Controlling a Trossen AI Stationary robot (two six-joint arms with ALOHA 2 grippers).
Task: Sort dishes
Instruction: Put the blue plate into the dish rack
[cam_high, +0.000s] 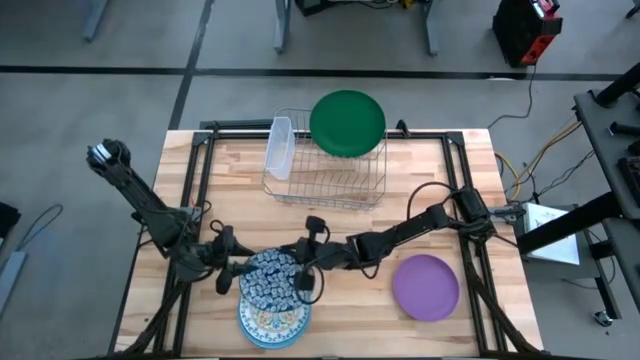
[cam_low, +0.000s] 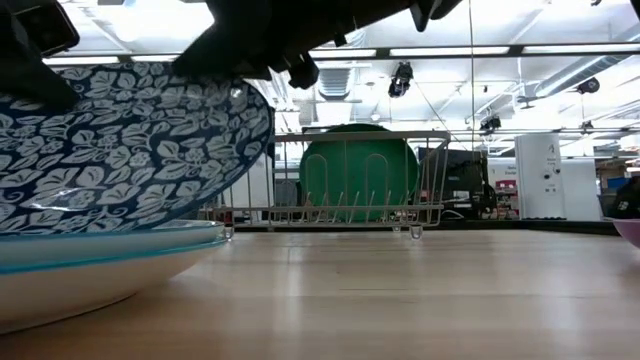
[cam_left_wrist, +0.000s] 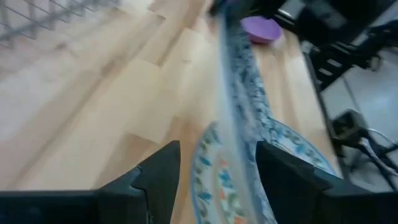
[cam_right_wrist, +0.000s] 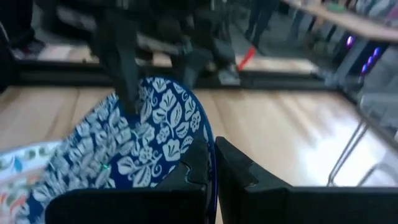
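Note:
A blue-and-white leaf-patterned plate (cam_high: 270, 280) sits tilted over a pale plate with coloured marks (cam_high: 275, 322) at the table's near edge. My right gripper (cam_high: 303, 268) is shut on the patterned plate's right rim. At the opposite rim my left gripper (cam_high: 232, 272) is open, one finger (cam_left_wrist: 158, 177) on each side of the plate's edge (cam_left_wrist: 239, 99). A dark green plate (cam_high: 347, 122) stands on edge in the wire rack (cam_high: 325, 178). A purple plate (cam_high: 425, 287) lies flat at the near right. My left gripper straddles the patterned plate's left rim (cam_right_wrist: 127, 102), coming level from the table's left; I cannot tell whether either finger touches it. My right gripper pinches the plate's right rim (cam_right_wrist: 208, 146) between its two fingers, coming from the table's right. The plate (cam_low: 120, 150) is tilted, its held side raised above the pale plate (cam_low: 80, 265).
A clear plastic tub (cam_high: 279, 150) stands on edge at the rack's left end. Bare wood lies between the rack and the plates, and along the table's left side. The table frame's black rails run down both sides.

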